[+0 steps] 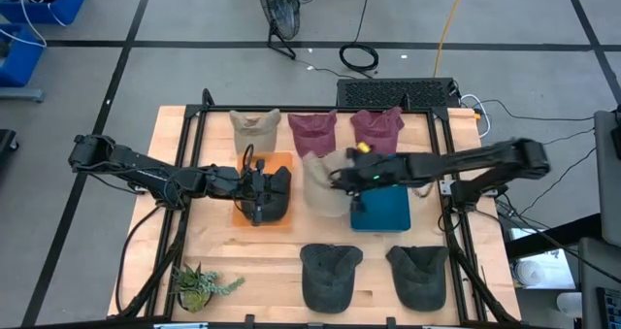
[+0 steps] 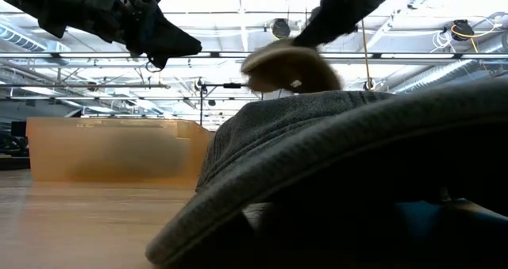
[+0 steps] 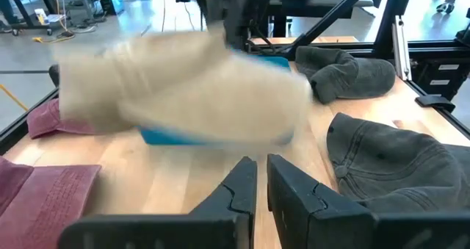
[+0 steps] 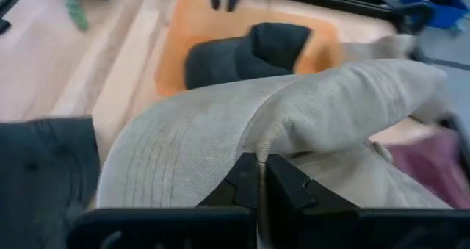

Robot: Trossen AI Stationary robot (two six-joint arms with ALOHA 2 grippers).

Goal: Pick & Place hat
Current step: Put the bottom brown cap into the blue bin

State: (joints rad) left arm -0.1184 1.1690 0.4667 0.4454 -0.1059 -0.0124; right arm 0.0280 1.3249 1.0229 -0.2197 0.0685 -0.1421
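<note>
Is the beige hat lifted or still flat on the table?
Lifted. The right gripper is shut on the beige hat, bunching its fabric; in the low view it hangs in the air above the grey hat.

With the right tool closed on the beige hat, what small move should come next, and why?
Probably a short move right, over the blue box. The right tool is shut on a fold of the beige hat, which hangs partly over the blue box, close to the black hat on the orange box. It is already lifted clear, so it just needs carrying over the blue box.
</note>
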